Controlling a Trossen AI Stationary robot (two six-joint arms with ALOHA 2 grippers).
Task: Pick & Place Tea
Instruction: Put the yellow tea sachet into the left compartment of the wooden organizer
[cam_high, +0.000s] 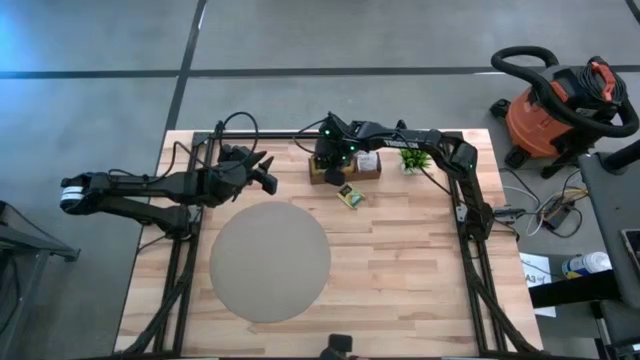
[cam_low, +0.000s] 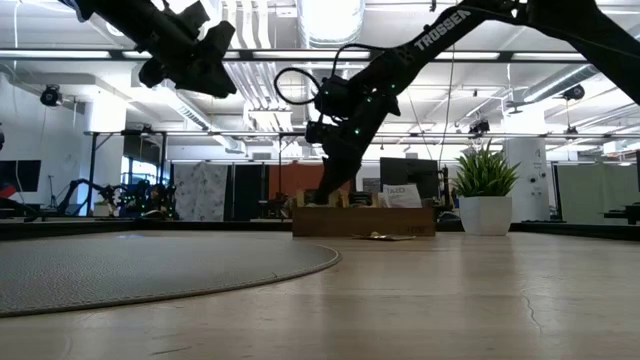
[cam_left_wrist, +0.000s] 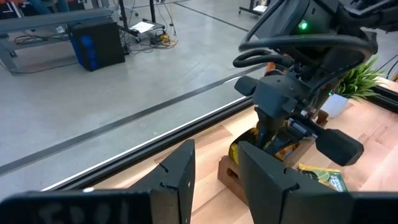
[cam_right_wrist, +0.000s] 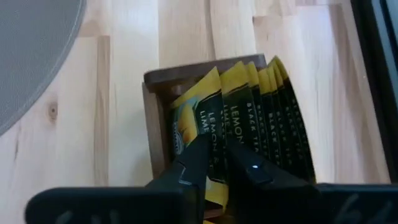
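Currently the right gripper (cam_high: 328, 172) sits at upper centre of the high view, reaching down into the left-hand compartment of the brown wooden three-compartment tray (cam_high: 372, 175) at the table's far edge. In the right wrist view its two dark fingers (cam_right_wrist: 193, 163) are drawn nearly together around the front yellow paper tea sachet (cam_right_wrist: 198, 121), a flat square packet with a dark label reading lemon and lime. Judgement: the narrow gap suits a thin sachet, the fingers at its top edge. Whether they grip it, firmly or just slackening, or not at all, cannot tell.

The remaining yellow sachets (cam_right_wrist: 273, 118) stand on edge, packed face to face, fanned and leaning toward the right of that frame; their flat faces are turned toward the front one. One more sachet, green and yellow (cam_high: 350, 196), lies flat on the light wooden table (cam_high: 420, 280) just below the tray in the high view, apart from it, corner toward the tray.

The left gripper (cam_high: 262, 172) hangs at left of centre, above the round grey mat's (cam_high: 270, 260) upper edge, fingers (cam_left_wrist: 177, 177) parted, holding nothing, aimed at the tray. Probably waiting. A small green potted plant (cam_high: 414, 158) stands just right of the tray.
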